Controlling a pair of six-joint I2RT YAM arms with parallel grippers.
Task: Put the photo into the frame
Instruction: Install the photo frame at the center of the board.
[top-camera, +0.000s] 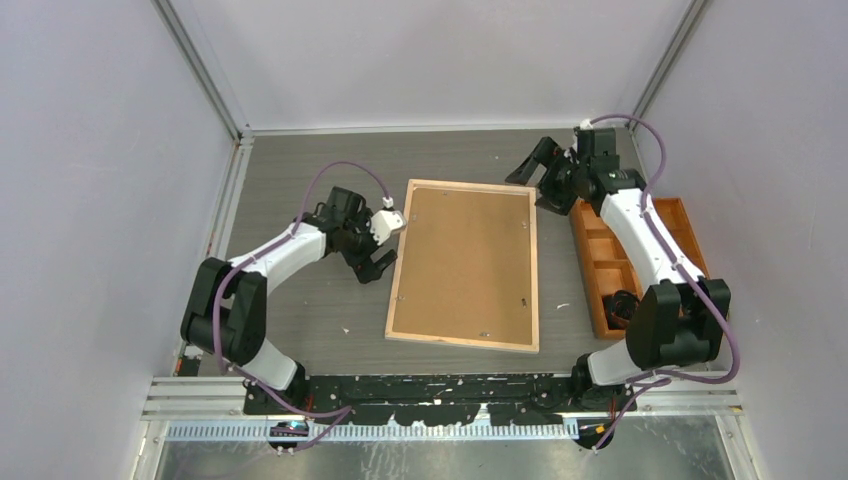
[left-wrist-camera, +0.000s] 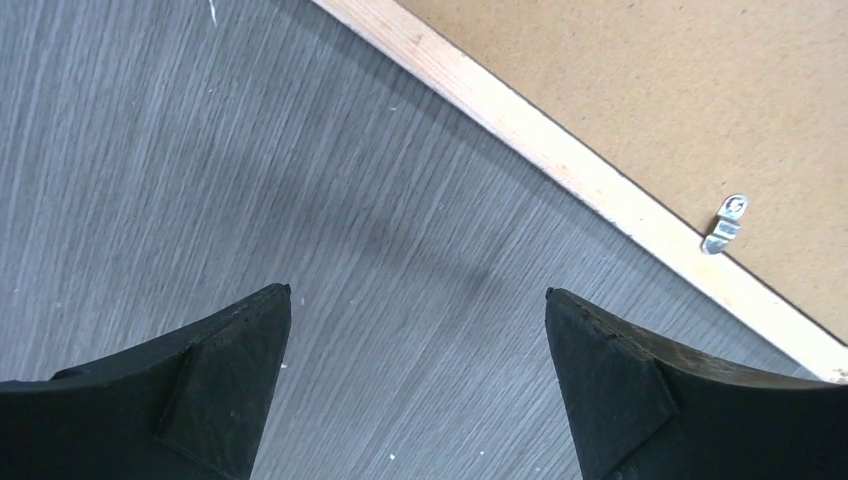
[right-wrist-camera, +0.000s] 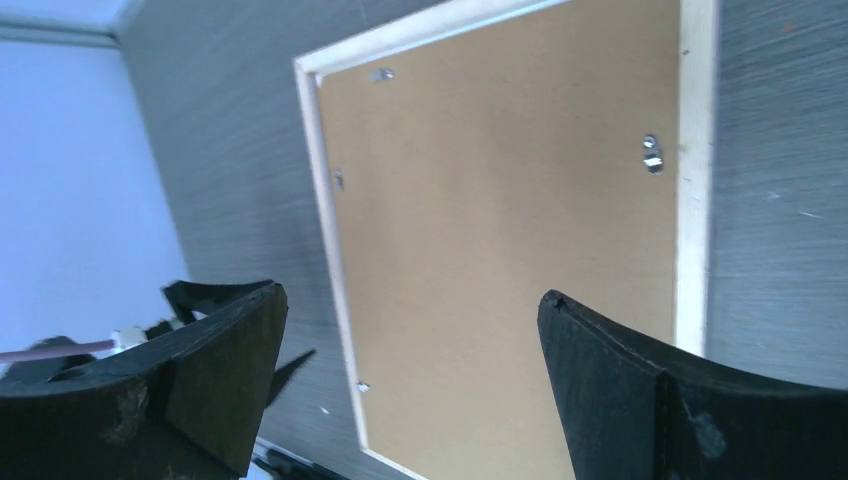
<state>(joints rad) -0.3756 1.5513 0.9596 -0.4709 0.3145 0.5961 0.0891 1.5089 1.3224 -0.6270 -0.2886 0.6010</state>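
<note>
The frame (top-camera: 535, 290) lies face down in the middle of the table, its light wood back rim up, with the brown backing board (top-camera: 465, 260) seated inside it. It also shows in the left wrist view (left-wrist-camera: 560, 150) and the right wrist view (right-wrist-camera: 694, 200). Small metal clips (left-wrist-camera: 726, 222) sit along the rim. The photo is not in view. My left gripper (top-camera: 377, 265) is open and empty just left of the frame's left edge. My right gripper (top-camera: 540, 182) is open and empty above the table off the frame's far right corner.
An orange compartment tray (top-camera: 600, 262) stands along the right side under my right arm, with a dark object (top-camera: 621, 305) in its near compartment. White walls enclose the grey table (top-camera: 300, 320) at the back and sides.
</note>
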